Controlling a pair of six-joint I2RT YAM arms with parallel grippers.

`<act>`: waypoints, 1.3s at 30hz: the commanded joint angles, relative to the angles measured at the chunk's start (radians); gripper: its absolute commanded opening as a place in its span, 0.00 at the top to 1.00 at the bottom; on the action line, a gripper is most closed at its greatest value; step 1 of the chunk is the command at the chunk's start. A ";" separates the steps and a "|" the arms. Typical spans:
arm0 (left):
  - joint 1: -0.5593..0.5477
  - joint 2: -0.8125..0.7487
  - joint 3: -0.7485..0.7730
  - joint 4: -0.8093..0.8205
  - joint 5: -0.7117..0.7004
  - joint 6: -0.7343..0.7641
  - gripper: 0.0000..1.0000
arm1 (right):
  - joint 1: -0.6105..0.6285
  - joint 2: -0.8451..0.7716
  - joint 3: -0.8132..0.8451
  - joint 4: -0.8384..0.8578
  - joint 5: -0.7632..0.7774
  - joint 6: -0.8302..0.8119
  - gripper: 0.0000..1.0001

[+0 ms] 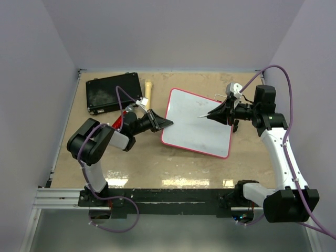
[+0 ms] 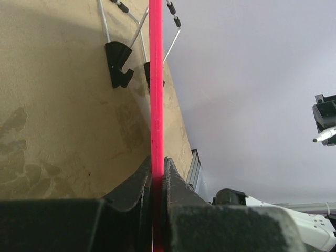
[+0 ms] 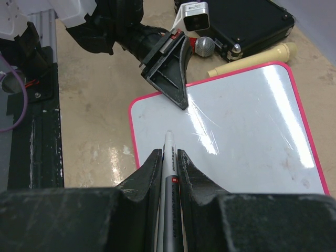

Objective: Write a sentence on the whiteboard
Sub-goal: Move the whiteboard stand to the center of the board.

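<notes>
The whiteboard (image 1: 197, 126) is held tilted above the table, white with a red-pink rim. Its face is blank in the top view and the right wrist view (image 3: 247, 131); no green sentence shows. My left gripper (image 1: 167, 123) is shut on the board's left edge. In the left wrist view the rim (image 2: 156, 79) runs straight up from between its closed jaws (image 2: 156, 168). My right gripper (image 1: 212, 115) is shut on a grey-white marker (image 3: 168, 142). The marker tip (image 1: 199, 116) points left over the middle of the board, well above the surface.
A black case (image 1: 113, 93) lies at the back left, also in the right wrist view (image 3: 236, 21). A beige handle-shaped object (image 1: 148, 88) lies between the case and the board. Walls close in the table on three sides. The metal rail (image 1: 157, 194) runs along the near edge.
</notes>
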 commanded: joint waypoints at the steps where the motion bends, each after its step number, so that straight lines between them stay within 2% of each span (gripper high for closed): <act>1: -0.004 0.002 0.073 0.138 -0.046 0.013 0.99 | -0.002 -0.012 -0.002 0.029 -0.023 0.004 1.00; 12: -0.012 0.076 0.121 0.150 -0.058 -0.008 0.90 | -0.002 -0.015 0.000 0.028 -0.028 0.003 1.00; 18: -0.015 0.093 0.156 0.109 -0.063 0.008 0.86 | -0.002 -0.012 0.000 0.023 -0.028 -0.002 1.00; 26: -0.032 0.088 0.191 0.044 -0.061 0.048 0.74 | -0.002 -0.005 0.001 0.015 -0.028 -0.012 1.00; 35: -0.035 0.103 0.217 0.026 -0.035 0.057 0.70 | -0.002 -0.008 0.001 0.011 -0.029 -0.017 1.00; 39: -0.034 0.108 0.254 -0.058 0.009 0.091 0.67 | -0.002 -0.010 0.003 0.011 -0.031 -0.017 1.00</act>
